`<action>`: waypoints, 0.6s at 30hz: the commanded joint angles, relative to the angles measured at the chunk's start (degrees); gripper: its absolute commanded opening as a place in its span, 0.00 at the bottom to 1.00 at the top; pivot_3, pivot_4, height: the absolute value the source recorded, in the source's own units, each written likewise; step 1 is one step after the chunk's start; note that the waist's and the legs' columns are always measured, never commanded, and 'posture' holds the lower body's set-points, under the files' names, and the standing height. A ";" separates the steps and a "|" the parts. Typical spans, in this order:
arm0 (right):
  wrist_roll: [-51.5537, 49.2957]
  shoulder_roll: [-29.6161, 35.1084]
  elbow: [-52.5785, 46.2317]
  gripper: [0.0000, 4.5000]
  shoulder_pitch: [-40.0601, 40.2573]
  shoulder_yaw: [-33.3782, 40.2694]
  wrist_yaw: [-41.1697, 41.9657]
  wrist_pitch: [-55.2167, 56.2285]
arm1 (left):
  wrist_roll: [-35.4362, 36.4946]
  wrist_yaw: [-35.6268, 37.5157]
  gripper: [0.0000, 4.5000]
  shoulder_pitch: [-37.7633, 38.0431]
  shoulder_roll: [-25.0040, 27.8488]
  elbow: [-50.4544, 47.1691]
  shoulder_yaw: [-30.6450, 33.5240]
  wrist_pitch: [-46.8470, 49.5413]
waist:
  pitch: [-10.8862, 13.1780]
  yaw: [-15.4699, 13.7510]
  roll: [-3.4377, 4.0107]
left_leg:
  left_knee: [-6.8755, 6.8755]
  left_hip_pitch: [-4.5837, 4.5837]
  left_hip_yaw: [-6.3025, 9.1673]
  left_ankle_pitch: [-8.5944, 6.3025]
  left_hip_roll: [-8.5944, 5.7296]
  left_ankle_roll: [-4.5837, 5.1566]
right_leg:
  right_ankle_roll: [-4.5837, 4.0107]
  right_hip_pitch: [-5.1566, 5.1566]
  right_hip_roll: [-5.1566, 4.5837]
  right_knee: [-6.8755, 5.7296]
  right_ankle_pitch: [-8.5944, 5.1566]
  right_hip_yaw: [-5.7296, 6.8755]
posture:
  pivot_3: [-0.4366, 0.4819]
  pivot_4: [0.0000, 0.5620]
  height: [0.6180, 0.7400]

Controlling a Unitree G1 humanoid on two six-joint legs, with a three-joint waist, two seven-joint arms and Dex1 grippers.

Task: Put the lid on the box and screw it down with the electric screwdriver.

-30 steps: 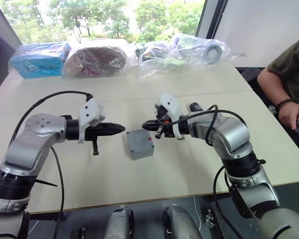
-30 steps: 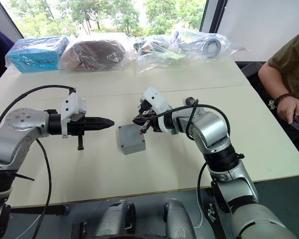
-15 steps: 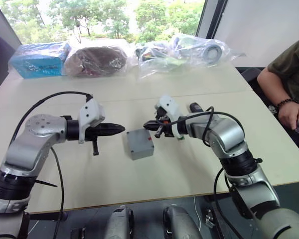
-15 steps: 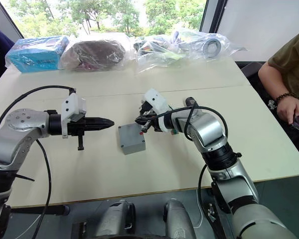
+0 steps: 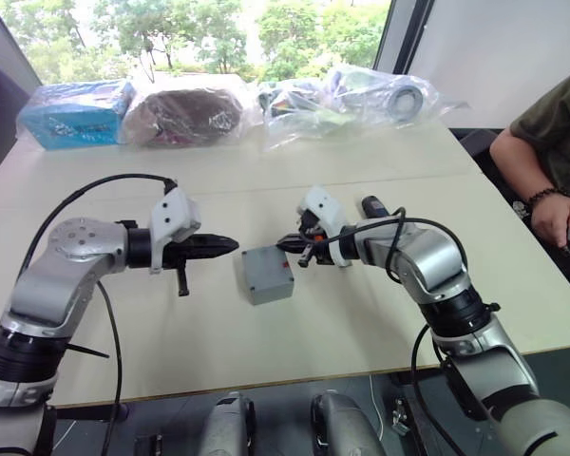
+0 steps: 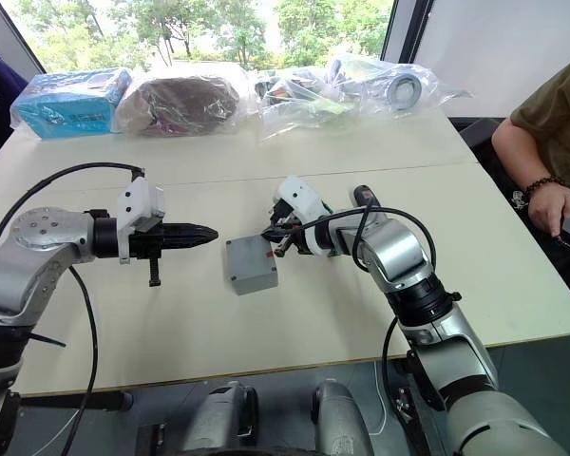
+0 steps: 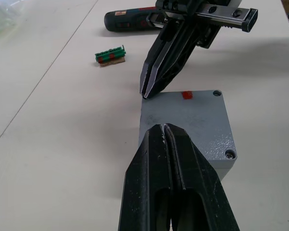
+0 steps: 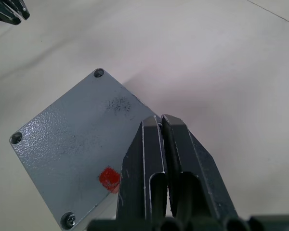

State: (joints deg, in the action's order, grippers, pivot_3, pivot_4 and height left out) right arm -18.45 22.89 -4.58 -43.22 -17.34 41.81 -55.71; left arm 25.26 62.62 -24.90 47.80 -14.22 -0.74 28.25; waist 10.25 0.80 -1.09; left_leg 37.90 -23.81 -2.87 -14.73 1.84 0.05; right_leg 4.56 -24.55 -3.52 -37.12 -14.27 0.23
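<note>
Square grey plastic box (image 5: 267,274), grey lid (image 8: 72,139) fitted: mid pale surface (image 5: 342,323). Left claw (image 5: 230,246) closed, empty, beside it. Right claw (image 5: 283,243) closed, empty, tips at its far corner.

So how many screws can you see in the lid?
3: a screw, a second screw and a third screw, each in a corner of the lid. The right gripper covers the fourth corner, which may hold another.
</note>
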 commanded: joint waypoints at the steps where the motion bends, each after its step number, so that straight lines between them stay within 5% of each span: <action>1: 0.77 -0.64 1.27 0.02 -0.15 -0.63 0.05 1.10 | 0.48 -0.46 0.00 -0.10 0.56 -2.19 1.66 -0.16 | 0.00 0.01 0.00 | 0.00 0.00 0.00 0.00 0.00 0.00 | 0.00 0.00 0.00 0.00 0.00 0.00 | 0.48 0.27 1.00; 5: 0.75 -0.71 1.68 0.07 -0.15 -0.96 0.62 1.40 | 0.60 -0.69 0.00 0.00 0.59 -2.52 1.62 0.06 | 0.00 0.00 0.00 | 0.00 0.00 0.00 0.00 0.00 0.00 | 0.00 0.00 0.00 0.00 0.00 0.00 | 0.48 0.27 1.00; 14: 0.07 1.74 -2.32 0.80 0.42 -1.06 2.62 0.09 | 1.24 -1.12 0.00 0.37 0.58 -3.52 1.72 0.92 | 0.00 -0.01 0.00 | 0.00 0.00 0.00 0.00 0.00 0.00 | 0.00 0.00 0.00 0.00 0.00 0.00 | 0.48 0.27 1.00; 18: 0.03 4.53 -4.66 0.99 -0.43 1.35 2.33 -1.06 | 1.72 -1.28 0.00 0.38 0.41 -4.34 1.79 1.62 | 0.00 -0.09 0.00 | 0.00 0.00 0.01 0.00 0.00 0.00 | 0.00 0.00 0.00 0.00 0.00 0.00 | 0.48 0.27 1.00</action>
State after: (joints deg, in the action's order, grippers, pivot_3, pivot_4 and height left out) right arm -18.36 26.25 -6.36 -42.78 -17.98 44.25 -56.56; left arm 25.87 61.50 -24.43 47.80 -16.38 -0.74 29.82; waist 10.25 0.71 -1.09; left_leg 37.90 -23.81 -2.86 -14.72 1.85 0.05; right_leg 4.56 -24.55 -3.53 -37.11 -14.27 0.23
